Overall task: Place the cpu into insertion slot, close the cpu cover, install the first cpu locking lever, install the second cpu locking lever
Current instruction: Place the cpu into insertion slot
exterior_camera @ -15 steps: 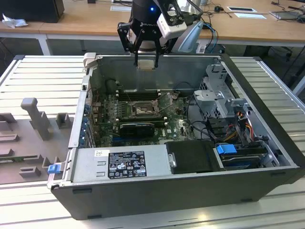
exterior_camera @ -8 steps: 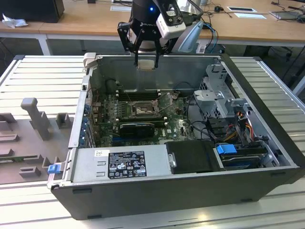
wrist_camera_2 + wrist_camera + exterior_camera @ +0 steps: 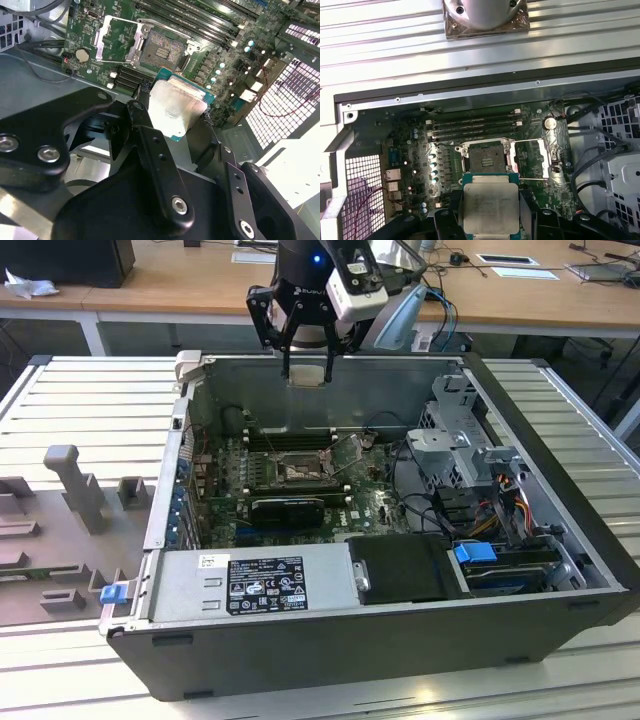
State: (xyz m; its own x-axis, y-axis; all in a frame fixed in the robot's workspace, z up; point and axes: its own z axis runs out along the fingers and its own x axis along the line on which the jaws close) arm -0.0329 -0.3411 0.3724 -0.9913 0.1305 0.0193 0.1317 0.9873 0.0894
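My gripper (image 3: 306,366) hangs above the open computer case, over the board, shut on the cpu (image 3: 306,378). In both wrist views the cpu (image 3: 490,205) (image 3: 176,105) is a pale silver square on a green edge, pinched between the two black fingers (image 3: 145,120). Below it on the green board lies the insertion slot (image 3: 487,159) (image 3: 162,50) (image 3: 300,471), its dark centre bare. The cpu cover (image 3: 533,159) (image 3: 116,39) is a silver frame swung open beside the slot. The cpu is well clear of the slot, high above the board.
Long black memory slots (image 3: 472,127) run beside the socket. A grey drive cage (image 3: 455,435) and cables fill the exterior view's right of the case, and a power supply (image 3: 250,580) lies along the front. A grey fixture tray (image 3: 60,530) sits outside on the exterior view's left.
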